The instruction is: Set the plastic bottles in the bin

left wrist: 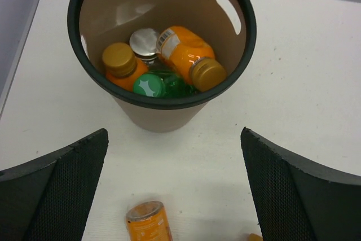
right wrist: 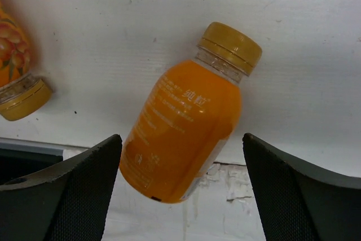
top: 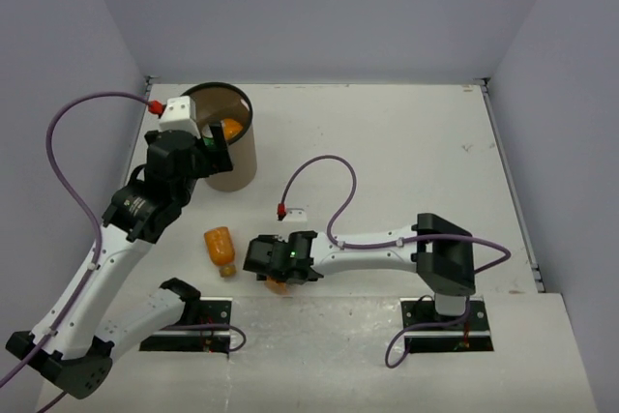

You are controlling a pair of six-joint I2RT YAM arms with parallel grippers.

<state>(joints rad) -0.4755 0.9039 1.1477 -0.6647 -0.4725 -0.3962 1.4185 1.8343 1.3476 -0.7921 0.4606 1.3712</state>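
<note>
The tall brown bin (top: 232,166) stands at the far left. In the left wrist view the bin (left wrist: 225,38) holds two orange bottles (left wrist: 183,52) (left wrist: 121,66), a green bottle (left wrist: 152,84) and a silver-capped clear bottle (left wrist: 144,42). My left gripper (top: 215,147) is open and empty by the bin's near rim; it also shows in the left wrist view (left wrist: 174,139). An orange bottle (top: 220,249) lies on the table and shows in both wrist views (left wrist: 148,222) (right wrist: 14,66). My right gripper (right wrist: 181,139) is open, its fingers either side of another lying orange bottle (right wrist: 186,122) (top: 278,284).
Both arm base plates (top: 189,326) (top: 447,324) sit at the near edge. A purple cable (top: 324,186) loops over the table behind the right gripper. Grey walls close off the back and both sides.
</note>
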